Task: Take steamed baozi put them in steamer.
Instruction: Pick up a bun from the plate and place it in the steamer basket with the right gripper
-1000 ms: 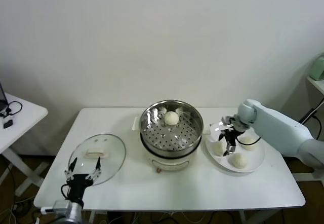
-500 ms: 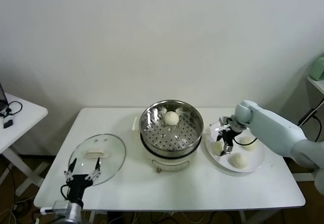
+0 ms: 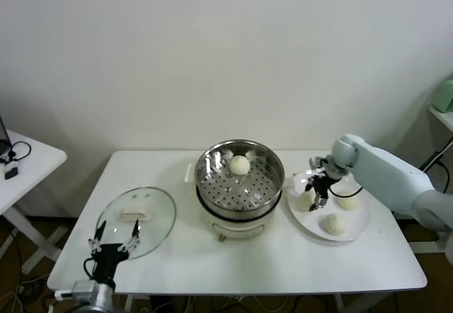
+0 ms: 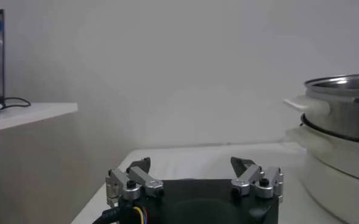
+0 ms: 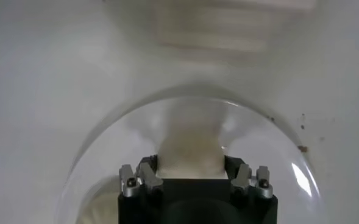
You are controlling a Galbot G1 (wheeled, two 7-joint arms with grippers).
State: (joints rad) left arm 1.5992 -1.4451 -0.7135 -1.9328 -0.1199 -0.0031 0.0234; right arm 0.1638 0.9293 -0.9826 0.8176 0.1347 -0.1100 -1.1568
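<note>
On the white plate [image 3: 357, 222] right of the steamer [image 3: 240, 174], the right gripper [image 3: 316, 194] has its jaws clamped on 1 baozi [image 5: 190, 152]. It looks soft and light; hold its sides gently. 2 more lie beside it; the steamer rim stands to the left. The left gripper [image 3: 113, 245], jaws apart, idles by the glass lid [image 3: 136, 221].

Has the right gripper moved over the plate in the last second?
Yes. The right gripper, shut on a baozi, now sits slightly higher against the plate rim.
</note>
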